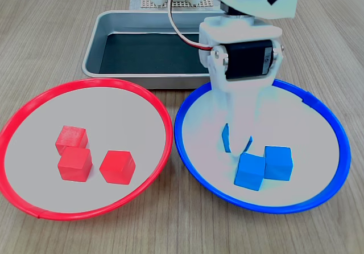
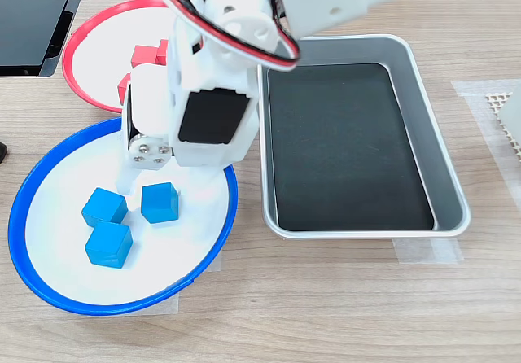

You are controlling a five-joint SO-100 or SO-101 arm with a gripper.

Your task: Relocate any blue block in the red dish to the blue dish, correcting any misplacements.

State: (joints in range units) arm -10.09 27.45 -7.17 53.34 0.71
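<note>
The first exterior view looks low across the red dish [image 1: 34, 205] and blue dish [image 1: 335, 168] toward the metal tray [image 1: 94, 43], while the second exterior view looks steeply down on the same three.

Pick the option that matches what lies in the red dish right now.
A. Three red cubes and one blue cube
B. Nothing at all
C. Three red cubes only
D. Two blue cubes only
C: in the first exterior view the red dish holds three red cubes and no blue one; the blue cubes all sit in the blue dish.
</note>
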